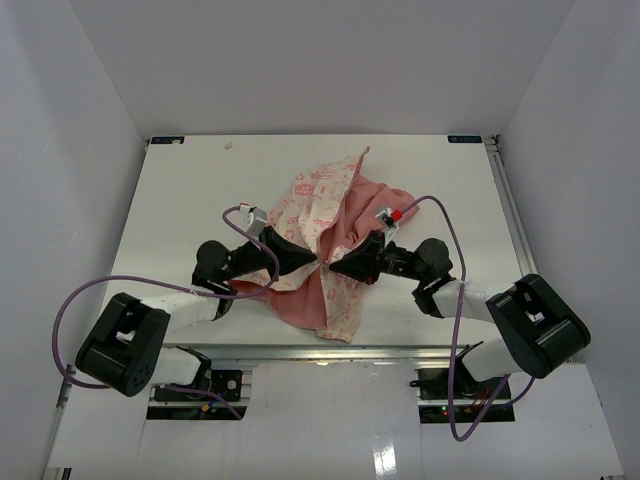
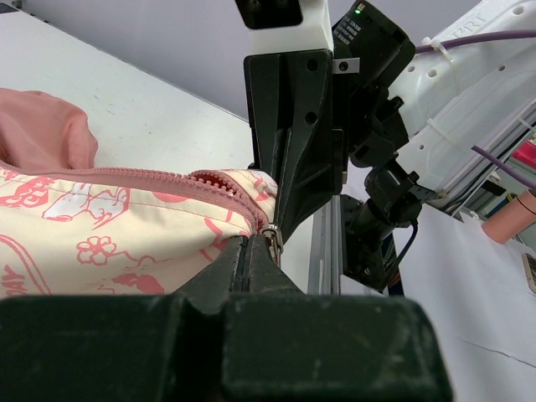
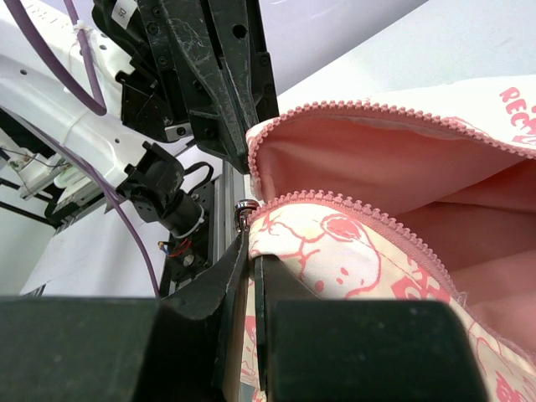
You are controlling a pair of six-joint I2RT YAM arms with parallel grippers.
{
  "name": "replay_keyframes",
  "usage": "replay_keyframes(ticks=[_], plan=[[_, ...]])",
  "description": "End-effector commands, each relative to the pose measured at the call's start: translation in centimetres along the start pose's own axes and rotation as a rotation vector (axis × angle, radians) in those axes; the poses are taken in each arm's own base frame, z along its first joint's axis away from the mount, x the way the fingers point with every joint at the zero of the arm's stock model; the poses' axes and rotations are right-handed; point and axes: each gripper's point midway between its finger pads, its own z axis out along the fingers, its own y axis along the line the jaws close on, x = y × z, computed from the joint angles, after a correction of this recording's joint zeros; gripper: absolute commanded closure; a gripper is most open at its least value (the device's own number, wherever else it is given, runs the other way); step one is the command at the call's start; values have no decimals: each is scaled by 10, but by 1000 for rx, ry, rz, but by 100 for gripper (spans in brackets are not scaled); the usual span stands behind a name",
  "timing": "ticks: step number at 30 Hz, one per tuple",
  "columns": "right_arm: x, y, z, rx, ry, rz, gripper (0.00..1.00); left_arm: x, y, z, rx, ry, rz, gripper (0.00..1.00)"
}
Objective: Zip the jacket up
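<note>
Left gripper pinched shut on the jacket at its zipper end; right gripper, facing it, likewise.

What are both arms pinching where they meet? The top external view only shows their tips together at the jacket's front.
Observer: In the right wrist view, the right fingers are shut on the jacket's cream edge, beside a small metal slider.
Reviewer: Is the zipper joined?
Observer: No. The zipper's two tooth rows stand apart, pink lining showing between.
Reviewer: And the left?
Observer: In its wrist view, the left fingers are shut on the printed edge at the zipper's end.
</note>
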Motion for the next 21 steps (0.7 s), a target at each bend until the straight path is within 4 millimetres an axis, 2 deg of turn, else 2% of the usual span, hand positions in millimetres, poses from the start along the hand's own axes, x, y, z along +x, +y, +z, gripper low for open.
replay_keyframes(ticks=[1, 11, 21], plan=[[-71, 70, -8, -252, -288, -410, 92, -11, -11, 5, 62, -10, 34, 100], [-72, 69, -6, -259, -286, -409, 92, -11, -11, 7, 69, -10, 25, 100], [-69, 68, -6, -264, -281, -402, 92, -13, -19, 7, 120, -33, -10, 100]])
